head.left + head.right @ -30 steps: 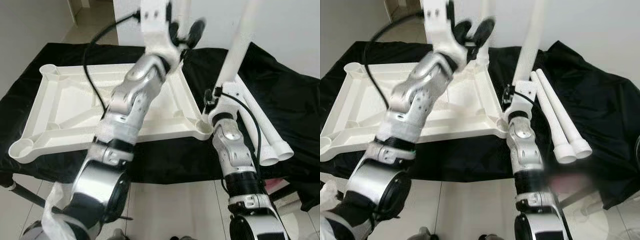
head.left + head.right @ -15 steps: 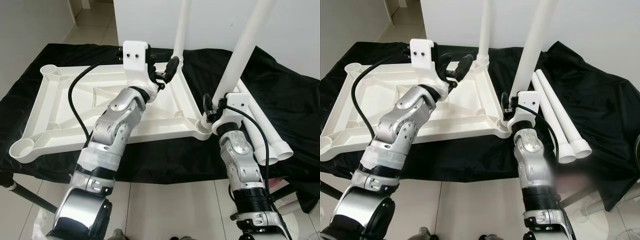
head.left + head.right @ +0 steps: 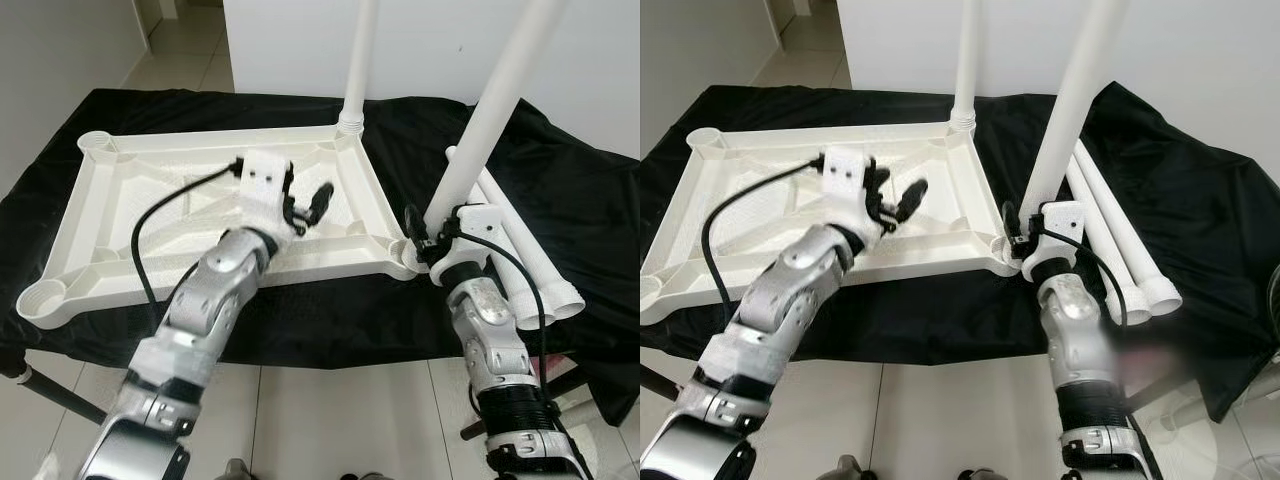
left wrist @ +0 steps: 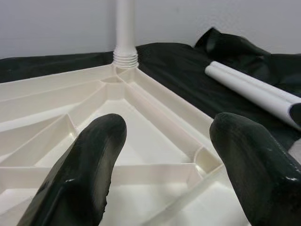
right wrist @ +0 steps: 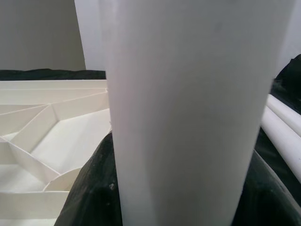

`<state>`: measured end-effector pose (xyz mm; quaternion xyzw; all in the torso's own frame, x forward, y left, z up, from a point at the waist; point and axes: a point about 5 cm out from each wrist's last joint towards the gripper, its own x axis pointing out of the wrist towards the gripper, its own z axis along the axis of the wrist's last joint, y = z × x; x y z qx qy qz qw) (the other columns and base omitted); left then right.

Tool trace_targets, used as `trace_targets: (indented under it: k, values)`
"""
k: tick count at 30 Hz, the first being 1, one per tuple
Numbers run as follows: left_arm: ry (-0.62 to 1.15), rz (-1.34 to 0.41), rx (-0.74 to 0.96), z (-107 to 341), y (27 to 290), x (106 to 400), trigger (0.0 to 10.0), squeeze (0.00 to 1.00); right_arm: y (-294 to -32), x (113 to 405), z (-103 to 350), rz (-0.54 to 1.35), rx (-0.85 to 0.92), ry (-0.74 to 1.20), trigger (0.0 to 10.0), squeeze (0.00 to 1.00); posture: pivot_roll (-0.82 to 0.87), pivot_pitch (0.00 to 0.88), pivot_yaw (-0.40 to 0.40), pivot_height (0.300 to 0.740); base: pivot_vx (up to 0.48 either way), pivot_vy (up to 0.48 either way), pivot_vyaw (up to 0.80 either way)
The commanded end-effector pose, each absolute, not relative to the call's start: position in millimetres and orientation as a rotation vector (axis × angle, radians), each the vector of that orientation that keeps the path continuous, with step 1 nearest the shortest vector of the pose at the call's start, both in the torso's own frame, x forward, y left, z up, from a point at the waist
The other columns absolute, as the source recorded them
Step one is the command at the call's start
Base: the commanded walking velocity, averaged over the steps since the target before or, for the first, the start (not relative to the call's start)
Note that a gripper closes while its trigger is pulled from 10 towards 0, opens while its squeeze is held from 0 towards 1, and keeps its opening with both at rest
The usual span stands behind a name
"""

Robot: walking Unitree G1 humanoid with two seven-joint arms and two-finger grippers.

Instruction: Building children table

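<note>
Left wrist view shows the left gripper (image 4: 162, 165) with fingers (image 4: 77, 174) spread wide, holding nothing, above the upturned white ribbed plastic tabletop (image 3: 120, 215). At its near right corner the right gripper (image 3: 428, 238) clamps a tall white plastic leg tube (image 3: 490, 120). Two more white tubes (image 3: 1120, 240) lie on the black-draped worktop (image 3: 580, 200), before a white wall (image 3: 1200, 50).

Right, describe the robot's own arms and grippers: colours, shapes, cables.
Both arms are jointed silver metal segments with black rings near the base. Each wrist carries a white blocky housing fed by a looping black cable. The left gripper and right gripper each have thick, rounded, glossy black fingers.
</note>
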<state>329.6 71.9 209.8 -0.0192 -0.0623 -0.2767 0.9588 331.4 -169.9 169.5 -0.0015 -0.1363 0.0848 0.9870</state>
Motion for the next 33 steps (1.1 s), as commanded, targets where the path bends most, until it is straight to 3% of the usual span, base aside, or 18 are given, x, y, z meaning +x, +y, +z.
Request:
trace_targets:
  k: [1,7,19,27,33]
  values:
    - [-0.127,-0.885,0.041,206.0,55.7,313.5,10.0,0.00,-174.4,336.1,170.2,0.167,-0.009,-0.278,10.0,0.00,-0.03,0.036,0.003,0.740,0.000,0.000,0.00]
    - [-0.077,-0.936,0.130,190.5,49.8,308.7,10.0,0.00,-175.9,332.9,179.7,0.167,0.083,-0.344,10.0,0.00,-0.01,0.046,0.012,0.740,0.000,0.000,0.00]
    - [0.042,-1.059,0.258,162.7,43.7,301.8,10.0,0.00,-182.4,324.7,180.3,0.106,0.102,-0.379,10.0,0.00,-0.03,0.071,0.034,0.740,0.000,0.000,0.00]
    - [0.207,-1.011,0.396,126.5,47.1,315.4,10.0,0.00,-187.2,320.7,178.6,0.078,0.080,-0.374,10.0,0.00,-0.06,0.065,0.045,0.740,0.000,0.000,0.00]
    - [0.246,-1.006,0.379,123.7,50.2,322.9,10.0,0.00,-188.9,321.2,179.5,0.068,0.071,-0.372,10.0,0.00,-0.07,0.065,0.046,0.740,0.000,0.000,0.00]
